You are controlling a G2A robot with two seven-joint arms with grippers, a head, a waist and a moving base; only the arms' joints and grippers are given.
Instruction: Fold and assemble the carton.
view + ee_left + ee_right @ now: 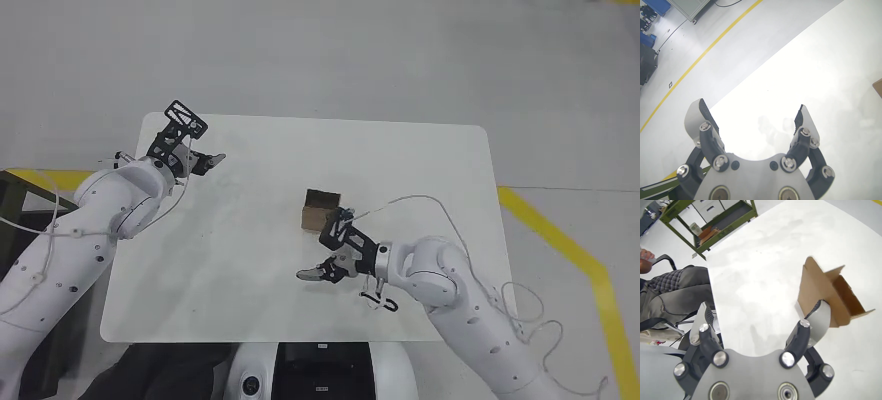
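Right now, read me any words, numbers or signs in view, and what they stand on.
Nothing can be read.
Carton: plain brown card, no print showing.
Floor marker beside the yellow line: too small to read.
Green rack: faint marks on its edge, too blurred to read.

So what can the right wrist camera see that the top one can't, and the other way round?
Right wrist view: a look into the open carton, with one finger seemingly against its outer wall. Top view: the left gripper, open, near the table's far corner, well away from the carton. Both: the carton standing on the white table and the right gripper, open beside it.
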